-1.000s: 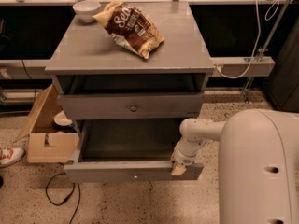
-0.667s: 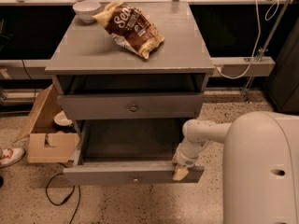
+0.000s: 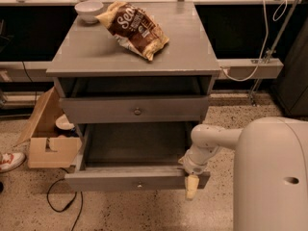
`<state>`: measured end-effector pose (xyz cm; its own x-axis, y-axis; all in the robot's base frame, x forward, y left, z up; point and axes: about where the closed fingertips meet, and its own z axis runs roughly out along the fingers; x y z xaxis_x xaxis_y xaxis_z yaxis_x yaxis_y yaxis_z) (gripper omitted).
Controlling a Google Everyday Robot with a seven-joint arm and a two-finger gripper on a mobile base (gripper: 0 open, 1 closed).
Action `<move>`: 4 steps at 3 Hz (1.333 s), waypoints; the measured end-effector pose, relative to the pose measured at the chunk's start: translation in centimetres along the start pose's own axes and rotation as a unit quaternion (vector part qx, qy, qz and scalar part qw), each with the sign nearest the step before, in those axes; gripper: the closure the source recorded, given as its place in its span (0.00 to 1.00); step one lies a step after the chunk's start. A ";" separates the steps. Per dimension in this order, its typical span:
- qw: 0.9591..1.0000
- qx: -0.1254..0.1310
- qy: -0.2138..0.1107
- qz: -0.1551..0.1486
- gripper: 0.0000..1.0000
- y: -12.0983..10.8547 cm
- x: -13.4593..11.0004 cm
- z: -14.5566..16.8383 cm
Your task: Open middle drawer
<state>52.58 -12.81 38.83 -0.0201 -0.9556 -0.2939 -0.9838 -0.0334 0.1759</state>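
The gray cabinet [image 3: 134, 57] has a closed upper drawer [image 3: 106, 110] with a round knob. Below it the middle drawer [image 3: 110, 179] stands pulled well out, its empty inside showing and its small knob [image 3: 139, 184] at the centre of the front. My gripper [image 3: 190, 181] is at the right end of this drawer's front, set over its top edge. One yellowish finger [image 3: 191, 187] hangs down the outside of the front; the other is hidden behind it. Anything below the open drawer is hidden.
A brown chip bag [image 3: 134, 29] and a white bowl [image 3: 89, 9] lie on the cabinet top. An open cardboard box [image 3: 48, 138] stands on the floor to the left, with a black cable [image 3: 60, 201] and a shoe [image 3: 10, 160] nearby. My white body [image 3: 269, 177] fills the lower right.
The middle drawer is about where it was, and my gripper has opened fully at its right end.
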 end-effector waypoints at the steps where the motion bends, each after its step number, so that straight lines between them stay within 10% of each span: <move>1: 1.000 -0.004 -0.001 0.002 0.00 0.3 0.2 0.0; 4: 1.000 0.022 0.005 0.013 0.73 2.6 1.0 -2.2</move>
<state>50.44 -14.50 41.10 -0.0443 -0.9590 -0.2800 -0.9898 0.0042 0.1423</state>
